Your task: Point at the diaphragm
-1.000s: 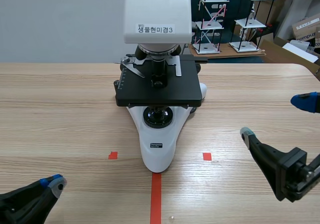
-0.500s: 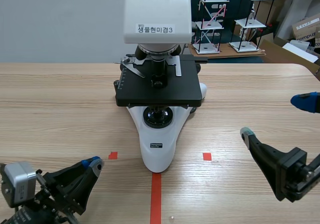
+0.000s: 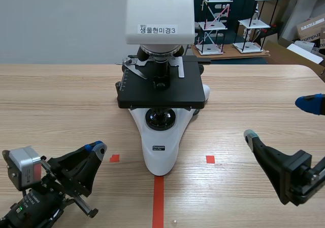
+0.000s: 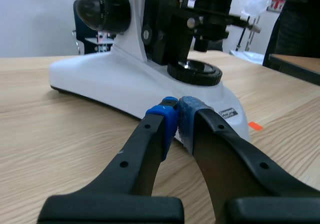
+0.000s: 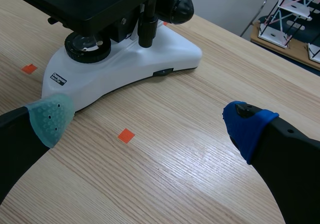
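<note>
Left gripper (image 4: 177,116) (pads together), near microscope (image 4: 120,82)

Light wood-grain table (image 3: 61,101), flat top. Standing directly on it, mid-table: white-based microscope with black stage (image 3: 160,154), narrow foot pointing to 6 o'clock. Orange-red tape line (image 3: 158,202) at 6 o'clock of the foot; small orange-red tape squares (image 3: 115,158) at 9 and 3 o'clock.

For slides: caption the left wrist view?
Shut left hand low over wooden table, tips near the microscope base.
</note>
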